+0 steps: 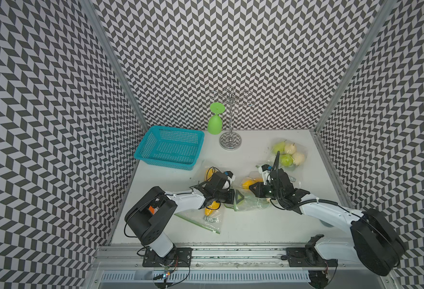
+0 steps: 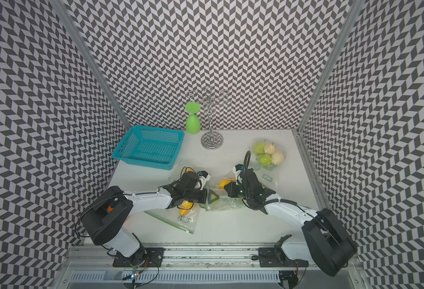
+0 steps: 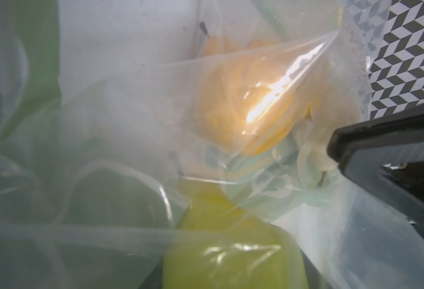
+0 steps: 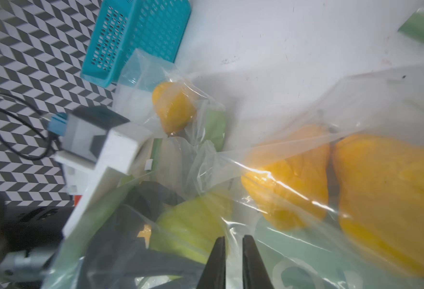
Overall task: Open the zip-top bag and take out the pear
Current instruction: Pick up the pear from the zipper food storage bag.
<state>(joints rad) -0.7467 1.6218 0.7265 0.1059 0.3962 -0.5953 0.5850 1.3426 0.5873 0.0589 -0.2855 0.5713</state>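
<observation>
In both top views the zip-top bag (image 1: 256, 204) lies mid-way across the worktop (image 1: 268, 232) with both arms meeting on it. A green pear (image 1: 248, 184) sits inside, so nothing is out yet. The left tool (image 1: 239, 199) shows through the plastic (inside the mouth or under a fold, unclear). Bare room lies toward the near edge; another bag (image 1: 207, 216) and the basket (image 1: 176, 128) crowd the left side.

Left wrist view: plastic veils nearly everything and only one black finger (image 3: 381, 150) shows, so apart or together cannot be told.

Right wrist view: the right tool (image 4: 232, 260) has jaws almost together, seemingly nipping the bag beside a green pear (image 4: 196, 220). Opening looks underway; extraction remains.
</observation>
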